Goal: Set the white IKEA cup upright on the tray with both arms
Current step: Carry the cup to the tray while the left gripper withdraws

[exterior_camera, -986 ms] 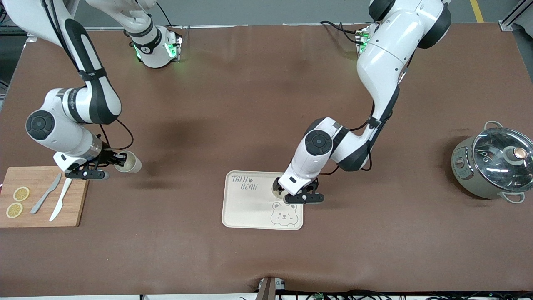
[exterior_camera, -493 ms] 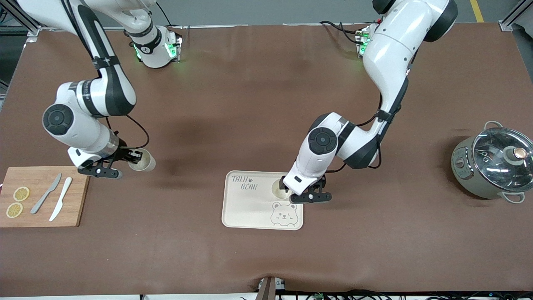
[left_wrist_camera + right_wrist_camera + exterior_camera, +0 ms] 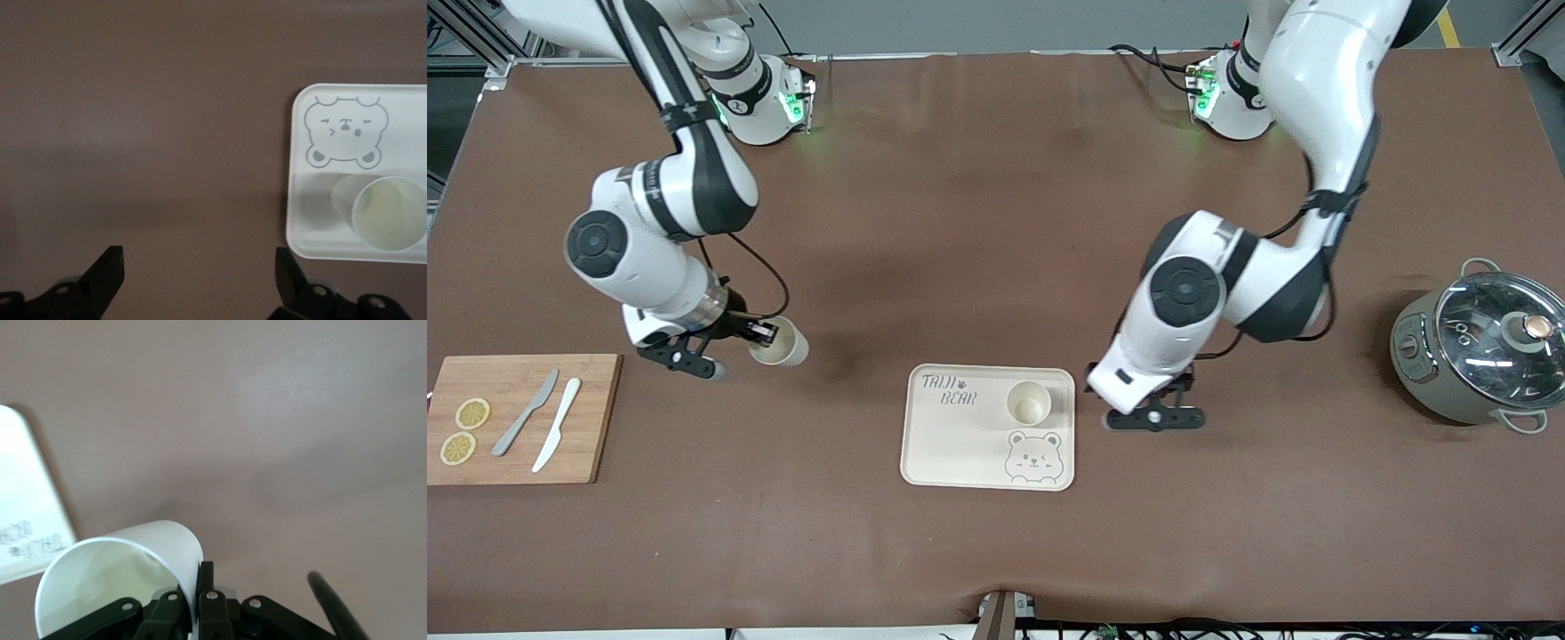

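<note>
Right gripper (image 3: pixel 758 335) in your front view pinches the rim of a white cup (image 3: pixel 780 342) over bare table, between cutting board (image 3: pixel 516 418) and tray (image 3: pixel 960 444) | left gripper (image 3: pixel 1152 411) hangs over the table just beside the tray, where a second cup (image 3: pixel 1028 403) stands upright | left wrist view: you see its fingers (image 3: pixel 107 270) spread wide, holding nothing | right wrist view: jaws closed on cup wall (image 3: pixel 133 567).

The front view looks down from high across the table, facing both arm bases, and takes in the whole tabletop around the tray (image 3: pixel 960 444). The left wrist view looks straight down, close beside the tray (image 3: pixel 300 220). The right wrist view looks obliquely, close, toward the tray (image 3: pixel 27 513). All three views share the tray.
</note>
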`<state>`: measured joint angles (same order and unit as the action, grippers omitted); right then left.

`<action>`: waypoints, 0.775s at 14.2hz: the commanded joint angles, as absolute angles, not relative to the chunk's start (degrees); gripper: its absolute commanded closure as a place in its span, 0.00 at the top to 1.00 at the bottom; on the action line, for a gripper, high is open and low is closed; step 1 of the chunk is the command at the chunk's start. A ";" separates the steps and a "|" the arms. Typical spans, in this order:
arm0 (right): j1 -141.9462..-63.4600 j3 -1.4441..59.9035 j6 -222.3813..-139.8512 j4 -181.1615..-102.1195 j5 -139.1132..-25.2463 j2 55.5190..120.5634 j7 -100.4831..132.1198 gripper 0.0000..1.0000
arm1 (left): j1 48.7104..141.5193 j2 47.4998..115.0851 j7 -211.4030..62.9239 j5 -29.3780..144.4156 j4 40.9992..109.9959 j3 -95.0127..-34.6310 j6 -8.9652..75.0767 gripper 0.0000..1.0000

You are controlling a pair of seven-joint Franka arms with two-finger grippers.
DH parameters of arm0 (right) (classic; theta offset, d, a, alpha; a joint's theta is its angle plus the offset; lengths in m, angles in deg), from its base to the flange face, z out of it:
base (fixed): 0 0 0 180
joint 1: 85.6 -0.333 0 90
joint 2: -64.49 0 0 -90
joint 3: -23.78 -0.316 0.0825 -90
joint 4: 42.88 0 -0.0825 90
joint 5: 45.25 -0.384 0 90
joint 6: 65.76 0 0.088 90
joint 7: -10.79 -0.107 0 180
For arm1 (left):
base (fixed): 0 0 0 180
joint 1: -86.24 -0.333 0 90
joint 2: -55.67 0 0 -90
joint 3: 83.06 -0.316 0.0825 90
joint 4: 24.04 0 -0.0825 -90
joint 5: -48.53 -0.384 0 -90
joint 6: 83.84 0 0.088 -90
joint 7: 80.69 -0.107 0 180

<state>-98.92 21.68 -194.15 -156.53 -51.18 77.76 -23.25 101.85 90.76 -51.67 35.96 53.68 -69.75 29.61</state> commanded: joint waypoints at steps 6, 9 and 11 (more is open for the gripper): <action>-113.19 22.29 -199.88 -143.02 -51.75 88.64 -52.11 0.00 | 89.59 77.74 -71.97 40.70 58.14 -69.00 16.63 1.00; -115.57 22.55 -199.79 -135.45 -51.31 95.32 -57.67 0.00 | 87.74 74.93 -73.31 42.19 58.23 -69.00 13.98 1.00; -115.93 22.64 -199.70 -132.63 -49.83 98.05 -59.25 0.00 | 85.73 72.56 -73.39 44.56 58.31 -69.08 12.67 1.00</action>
<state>-115.19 21.80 -200.65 -138.10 -51.00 94.11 -56.72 87.88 76.41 -72.69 42.15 56.12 -69.49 13.97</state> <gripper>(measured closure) 0.952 0.000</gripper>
